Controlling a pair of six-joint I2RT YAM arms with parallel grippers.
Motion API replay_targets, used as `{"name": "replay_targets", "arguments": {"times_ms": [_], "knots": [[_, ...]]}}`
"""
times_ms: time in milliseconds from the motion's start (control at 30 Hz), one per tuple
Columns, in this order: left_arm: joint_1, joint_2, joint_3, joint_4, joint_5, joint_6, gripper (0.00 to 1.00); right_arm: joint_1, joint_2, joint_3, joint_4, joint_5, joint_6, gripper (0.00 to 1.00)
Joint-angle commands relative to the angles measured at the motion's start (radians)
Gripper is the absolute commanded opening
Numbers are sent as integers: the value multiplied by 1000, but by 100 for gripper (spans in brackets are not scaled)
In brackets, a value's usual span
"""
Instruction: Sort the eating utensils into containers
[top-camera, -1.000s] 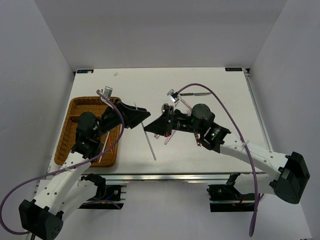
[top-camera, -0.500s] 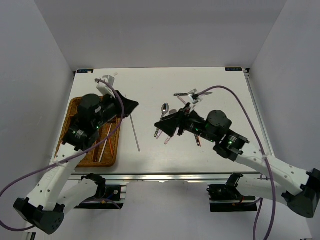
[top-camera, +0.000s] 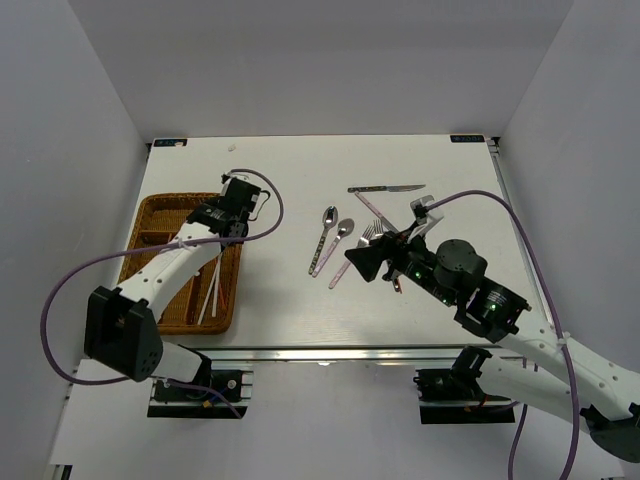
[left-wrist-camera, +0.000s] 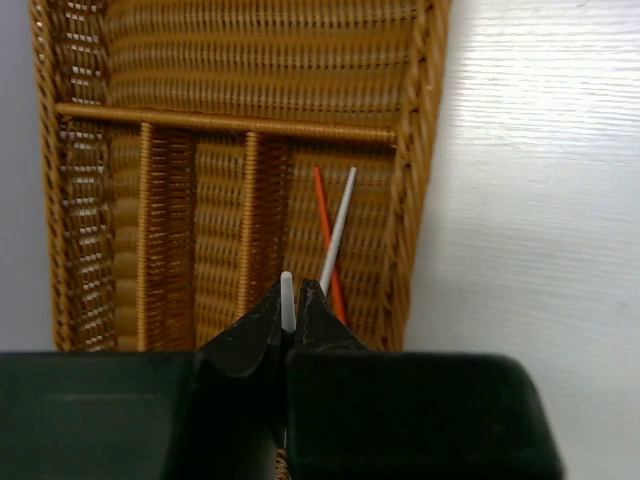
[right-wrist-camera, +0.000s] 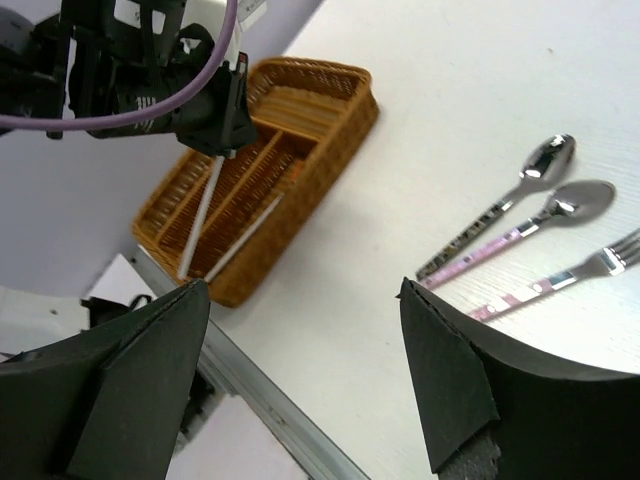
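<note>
My left gripper (top-camera: 220, 226) hangs over the brown wicker tray (top-camera: 150, 215), shut on a white chopstick (left-wrist-camera: 287, 291). That chopstick (right-wrist-camera: 205, 212) slants down into a long slot. A red chopstick (left-wrist-camera: 325, 230) and another white chopstick (left-wrist-camera: 338, 222) lie in the tray's (left-wrist-camera: 425, 200) rightmost slot. My right gripper (top-camera: 362, 262) (right-wrist-camera: 302, 287) is open and holds nothing, above the loose cutlery. Two spoons (top-camera: 326, 232) (right-wrist-camera: 505, 205), a pink-handled fork (top-camera: 371, 233) (right-wrist-camera: 575, 272) and a knife (top-camera: 386, 188) lie on the table.
More cutlery lies partly under my right arm, near a pink handle (top-camera: 370, 206). The table's near edge (right-wrist-camera: 270, 410) has a metal rail along it. White walls close in the table on the left, back and right.
The left gripper shut on the white chopstick and carried it left from mid-table to above the tray. The right gripper opened, let it go and drew back to the right.
</note>
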Motion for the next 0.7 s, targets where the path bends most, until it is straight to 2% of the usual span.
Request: {"name": "replay_targets", "arguments": {"times_ms": [0,300,333,367,400,467,500,533,667], "knots": [[-2,15,8,43,-116,68,0,-3,-23,-12,-19,34,-51,82],[13,91,-74,127,-156,68,0,-3,-43,-57,-28,62,-91,85],[19,98,-77,132,-157,62,3,-5,-42,-58,-29,65,-94,85],[21,104,-83,133,-165,57,8,-5,-40,-57,-31,68,-94,85],[22,105,-87,135,-174,52,25,-5,-40,-57,-31,67,-97,85],[27,98,-90,136,-182,48,39,-6,-40,-57,-35,65,-99,86],[27,92,-92,139,-183,46,54,-6,-42,-57,-38,65,-99,86],[28,85,-94,144,-189,40,58,-6,-42,-57,-42,68,-100,86],[33,46,-94,143,-206,34,66,-8,-33,-51,-57,77,-100,86]]}}
